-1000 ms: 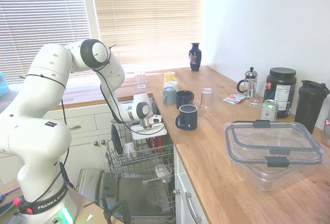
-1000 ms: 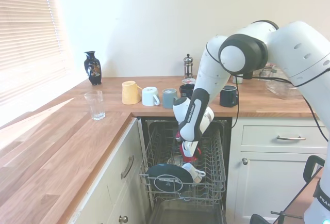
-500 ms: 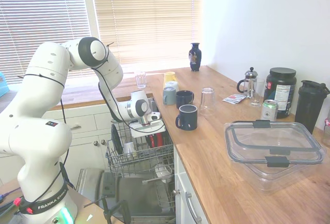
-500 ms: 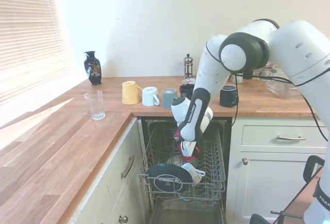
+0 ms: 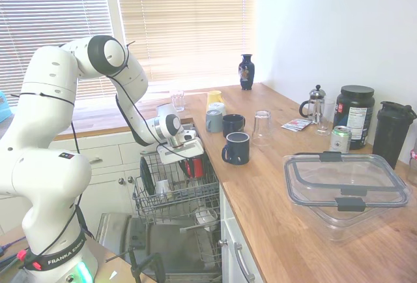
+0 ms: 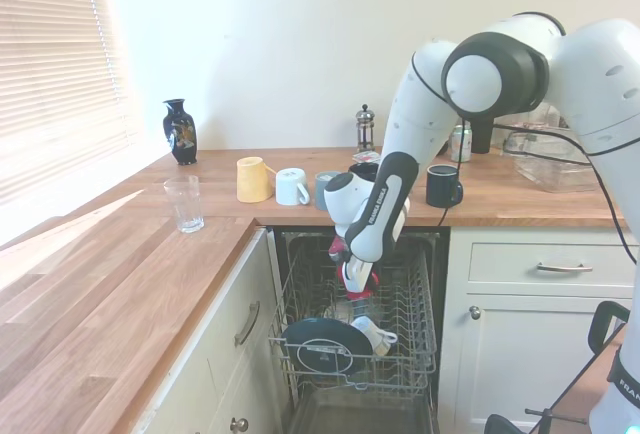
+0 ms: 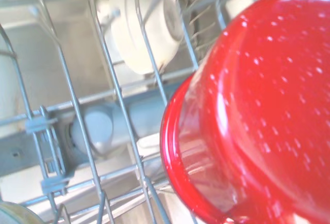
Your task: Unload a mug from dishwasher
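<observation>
Gripper (image 6: 352, 276) holds tight the red mug (image 6: 357, 276) above the dishwasher (image 6: 400, 349) rack, its fingers mostly hidden behind it.

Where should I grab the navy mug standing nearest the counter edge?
Grip the navy mug by its rim wall from straight above, one finger inside, likely opposite the handle: it stands upright, mouth up, handle toward the edge of the counter.

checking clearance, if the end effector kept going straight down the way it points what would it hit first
Probably the dishwasher wire rack directly below the end effector and its held red mug; depth is unclear.
</observation>
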`<state>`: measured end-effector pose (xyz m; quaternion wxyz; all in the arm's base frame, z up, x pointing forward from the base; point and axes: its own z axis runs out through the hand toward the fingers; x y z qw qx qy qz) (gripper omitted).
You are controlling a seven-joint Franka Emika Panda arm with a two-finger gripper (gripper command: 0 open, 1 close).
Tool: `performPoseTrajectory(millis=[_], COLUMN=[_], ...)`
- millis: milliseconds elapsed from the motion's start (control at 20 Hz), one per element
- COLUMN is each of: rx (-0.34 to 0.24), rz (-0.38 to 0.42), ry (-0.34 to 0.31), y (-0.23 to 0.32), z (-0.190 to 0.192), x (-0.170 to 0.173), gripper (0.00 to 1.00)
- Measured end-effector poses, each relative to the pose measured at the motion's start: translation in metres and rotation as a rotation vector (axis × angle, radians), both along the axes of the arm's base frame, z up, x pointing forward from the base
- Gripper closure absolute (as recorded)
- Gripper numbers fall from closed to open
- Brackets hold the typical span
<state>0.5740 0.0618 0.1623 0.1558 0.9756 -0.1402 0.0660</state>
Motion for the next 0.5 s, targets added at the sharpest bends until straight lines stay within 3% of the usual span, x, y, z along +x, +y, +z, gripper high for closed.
performPoseTrajectory(millis=[200,500], rx=[0.008,0.008], rz=[0.022,-0.007], ry=[-0.056,-0.097], y=[0.014,0.016], z=[0.037,0.088], x=[0.003,-0.006], gripper=[1.00,1.00])
